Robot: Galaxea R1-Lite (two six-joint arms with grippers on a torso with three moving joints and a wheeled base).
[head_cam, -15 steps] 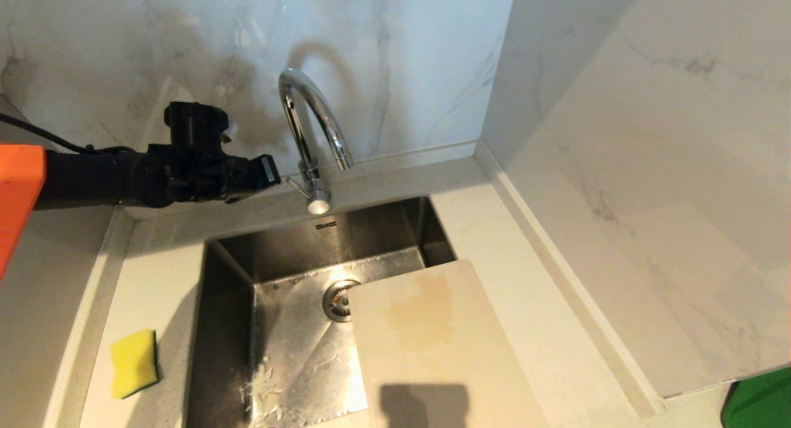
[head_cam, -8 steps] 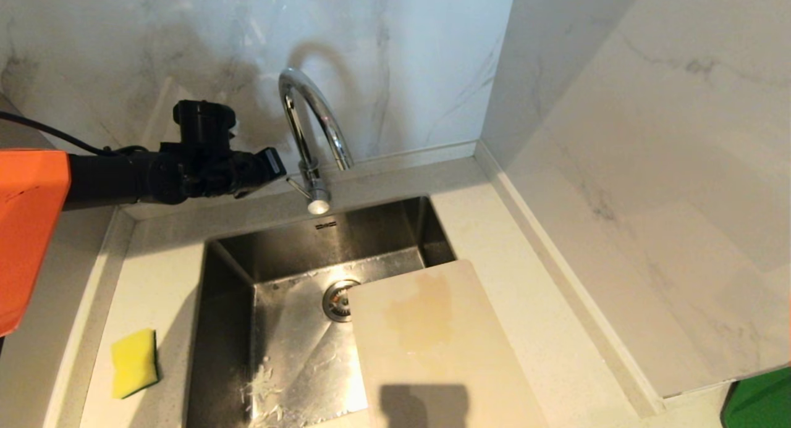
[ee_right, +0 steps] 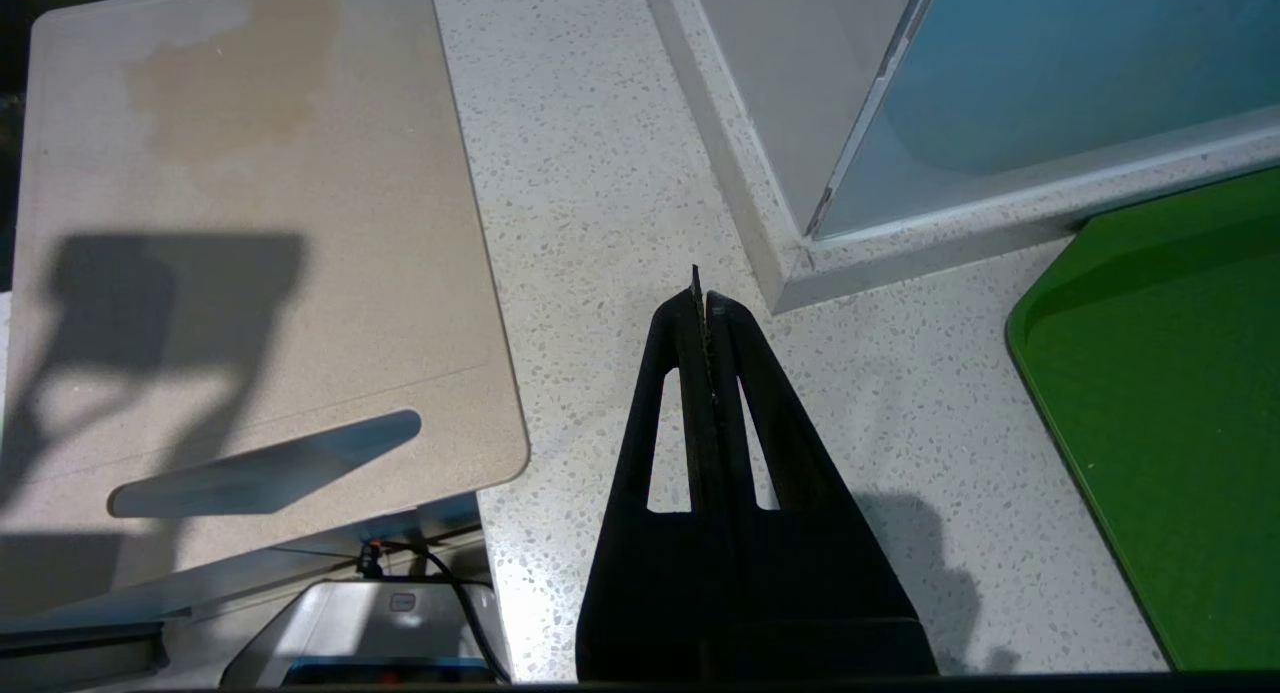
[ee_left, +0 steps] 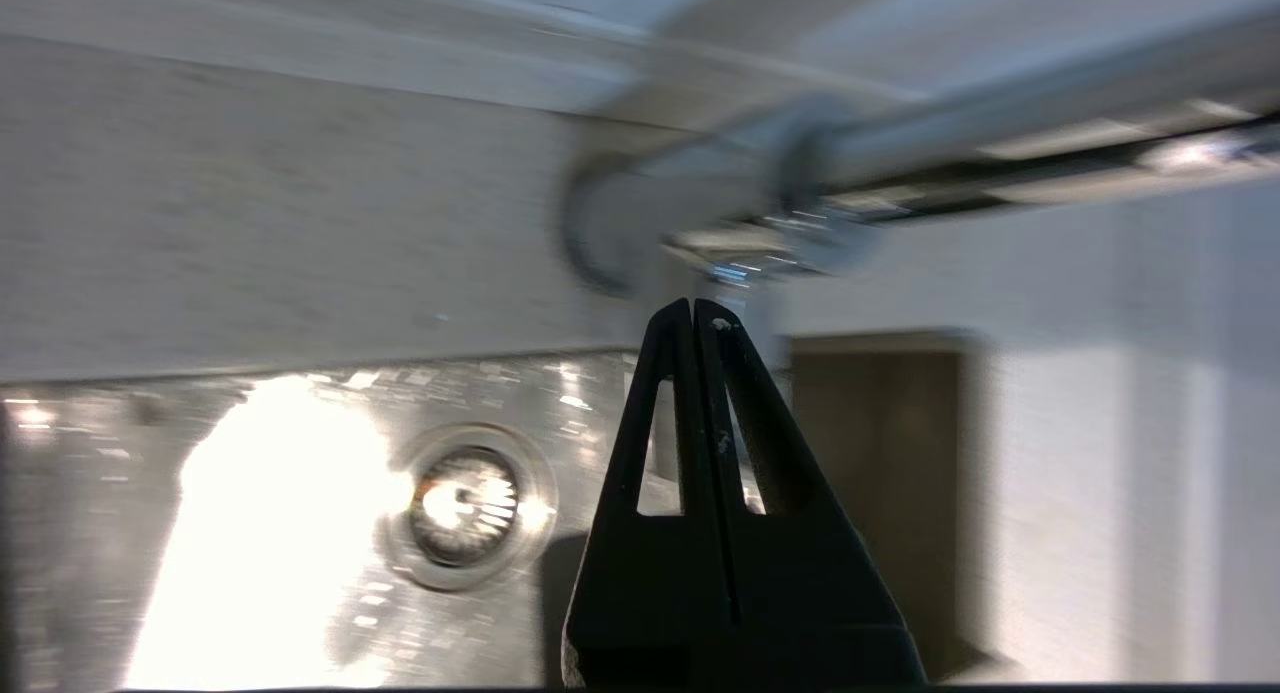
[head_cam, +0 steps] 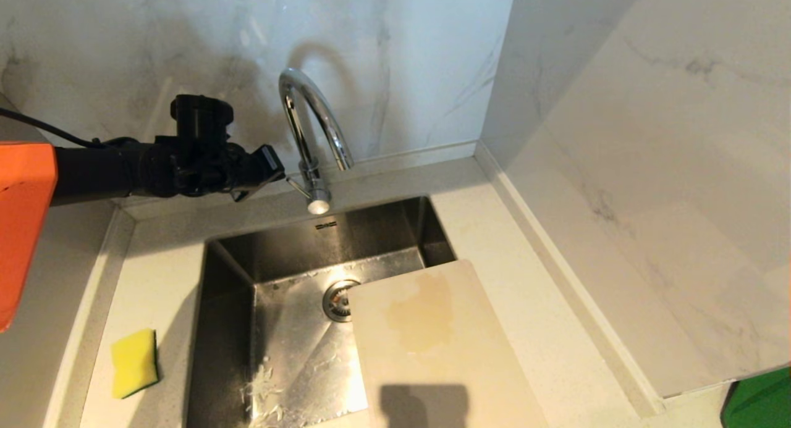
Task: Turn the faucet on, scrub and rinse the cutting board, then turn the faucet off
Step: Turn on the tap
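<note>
The chrome faucet (head_cam: pixel 312 122) stands behind the sink, its side lever sticking out from a round knob (head_cam: pixel 318 202); no water runs from it. My left gripper (head_cam: pixel 276 167) reaches in from the left, slanting down, shut and empty, its tips just left of the lever's free end. In the left wrist view the left gripper (ee_left: pixel 695 305) lies close under the blurred faucet (ee_left: pixel 770 203); contact cannot be told. The cream cutting board (head_cam: pixel 432 348), with a tan stain, lies over the sink's right part. My right gripper (ee_right: pixel 700 298) is shut and empty above the counter, beside the cutting board (ee_right: pixel 250 243).
A steel sink (head_cam: pixel 228 329) with a drain (head_cam: pixel 337 299) holds white scraps at its front. A yellow-and-green sponge (head_cam: pixel 134 362) lies on the counter to its left. A green tray (head_cam: pixel 760 403) sits at the right front corner. Marble walls close the back and right.
My left arm has barely shifted, its wrist has rolled, and the shut tips are now nearer the faucet's lever. The cutting board and the sponge have not moved.
</note>
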